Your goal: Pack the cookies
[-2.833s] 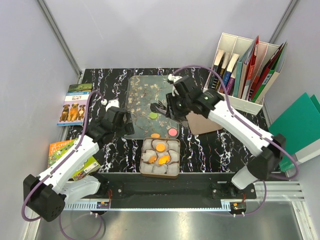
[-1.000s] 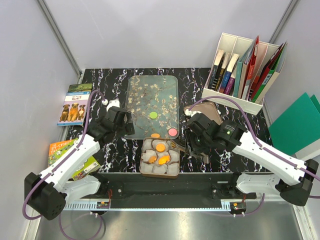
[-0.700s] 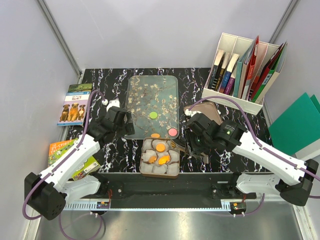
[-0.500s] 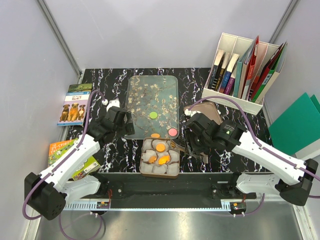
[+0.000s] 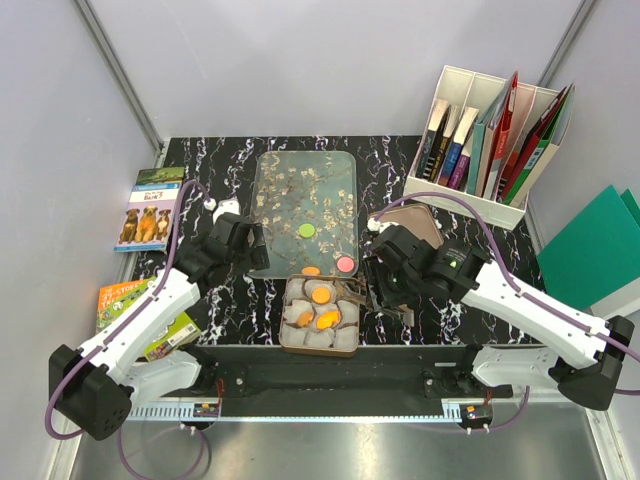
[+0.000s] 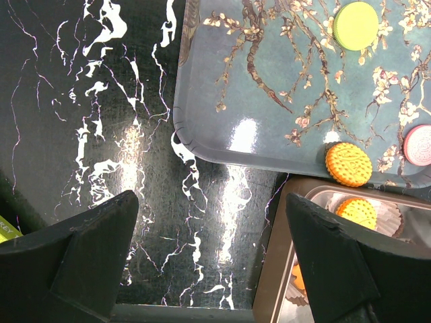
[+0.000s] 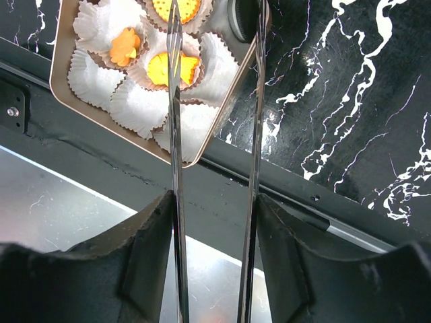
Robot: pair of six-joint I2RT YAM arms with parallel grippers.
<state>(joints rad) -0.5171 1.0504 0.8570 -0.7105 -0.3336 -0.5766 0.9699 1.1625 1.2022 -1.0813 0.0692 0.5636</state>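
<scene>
Counted: three orange cookies (image 7: 174, 67) sit in paper cups (image 7: 138, 104) inside the tin (image 6: 273, 269). Three more lie on the tray (image 6: 222, 67) just beyond the tin: a green cookie (image 6: 355, 25), an orange cookie (image 6: 348, 163) and a pink cookie (image 6: 419, 145).

The right gripper (image 7: 214, 202) is clamped on tongs (image 7: 174, 134), whose prongs are held apart over the tin's far right corner. A dark disc (image 7: 237, 17) there, partly cropped, is seen clearly only in the right wrist view.

The left gripper (image 6: 210, 197) is spread wide and empty, left of the tin.

White arms (image 5: 140, 325), black joints — purple cables (image 5: 176, 222)
</scene>
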